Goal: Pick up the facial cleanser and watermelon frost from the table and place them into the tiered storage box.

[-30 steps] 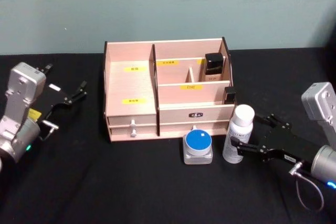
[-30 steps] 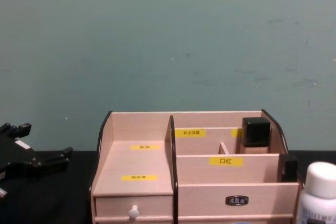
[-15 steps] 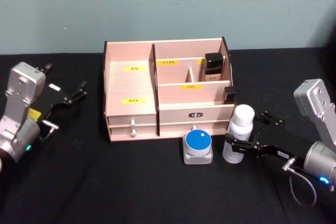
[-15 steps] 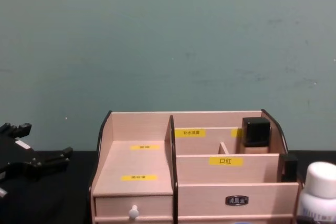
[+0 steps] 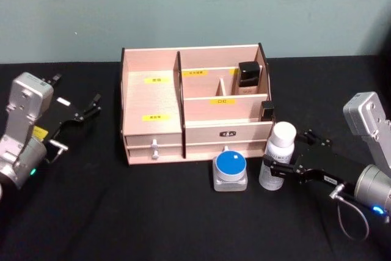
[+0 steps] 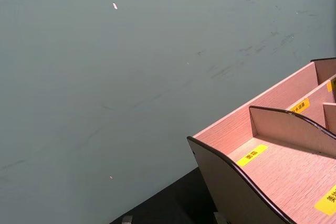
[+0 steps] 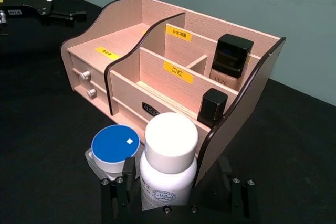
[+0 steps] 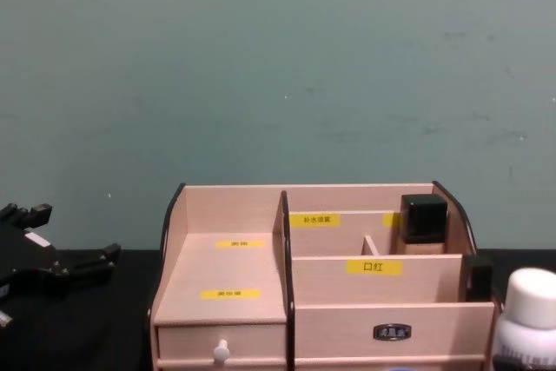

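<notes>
- Tabletop (image 5: 153,212): free room in front and to the right. Left pincer (image 5: 91,107) parked at far left, jaws apart, well clear.
- Storage box (image 5: 229,131): its right wall is just beside the bottle, so lift straight up before crossing its edge.
- Right pincer (image 5: 273,171): open, straddling the white bottle (image 5: 278,151) low down. Centre it, then close.
- Blue-lid jar (image 5: 230,166): just left of the bottle, don't clip it.

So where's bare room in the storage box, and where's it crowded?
Free: the open left shelf of the tiered storage box, between outer wall and centre divider. Crowded: before its right drawers, where blue-lidded jar, white bottle and open right pincer straddling it bunch. Left pincer parked far left.
</notes>
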Available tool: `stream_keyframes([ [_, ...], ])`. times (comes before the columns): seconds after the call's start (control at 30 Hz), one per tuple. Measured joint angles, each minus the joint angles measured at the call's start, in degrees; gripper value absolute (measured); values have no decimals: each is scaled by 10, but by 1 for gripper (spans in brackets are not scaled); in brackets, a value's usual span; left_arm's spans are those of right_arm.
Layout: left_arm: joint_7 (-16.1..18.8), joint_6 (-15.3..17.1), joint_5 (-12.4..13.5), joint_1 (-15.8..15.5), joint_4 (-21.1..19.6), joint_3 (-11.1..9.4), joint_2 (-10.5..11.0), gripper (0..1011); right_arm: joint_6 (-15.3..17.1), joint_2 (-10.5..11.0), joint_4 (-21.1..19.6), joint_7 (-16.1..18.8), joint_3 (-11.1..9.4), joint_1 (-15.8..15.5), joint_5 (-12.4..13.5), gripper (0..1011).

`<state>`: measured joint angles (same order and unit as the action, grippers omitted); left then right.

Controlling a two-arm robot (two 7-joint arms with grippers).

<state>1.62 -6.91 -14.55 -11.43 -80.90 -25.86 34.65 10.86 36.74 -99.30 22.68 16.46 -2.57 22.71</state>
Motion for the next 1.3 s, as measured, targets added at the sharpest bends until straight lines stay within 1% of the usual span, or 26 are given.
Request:
stream_keyframes([
  [0.03, 0, 0, 0, 0, 0, 0, 0, 1001, 0, 0, 0, 0, 0, 0, 0, 977],
  [0.13, 0, 0, 0, 0, 0, 0, 0, 1001, 0, 0, 0, 0, 0, 0, 0, 912],
  [0.17, 0, 0, 0, 0, 0, 0, 0, 1001, 0, 0, 0, 0, 0, 0, 0, 866],
  [0.27, 0, 0, 0, 0, 0, 0, 0, 1001, 0, 0, 0, 0, 0, 0, 0, 816],
  [0.33, 0, 0, 0, 0, 0, 0, 0, 1001, -1, 0, -1, 0, -1, -1, 0, 743],
  [0.37, 0, 0, 0, 0, 0, 0, 0, 1001, -1, 1, -1, 0, -1, -1, 1, 733],
  [0.4, 0, 0, 0, 0, 0, 0, 0, 1001, -1, 1, -1, 0, -1, -1, 1, 668],
  [0.5, 0, 0, 0, 0, 0, 0, 0, 1001, -1, 1, -1, -1, -1, -1, 1, 613],
  [1.0, 0, 0, 0, 0, 0, 0, 0, 1001, -1, 1, -1, -1, -1, -1, 1, 605],
  [1.17, 0, 0, 0, 0, 0, 0, 0, 1001, 1, -1, -5, 1, -8, -4, 8, 605],
  [1.3, 0, 0, 0, 0, 0, 0, 0, 1001, 2, 2, -18, 2, -15, -8, 12, 605],
])
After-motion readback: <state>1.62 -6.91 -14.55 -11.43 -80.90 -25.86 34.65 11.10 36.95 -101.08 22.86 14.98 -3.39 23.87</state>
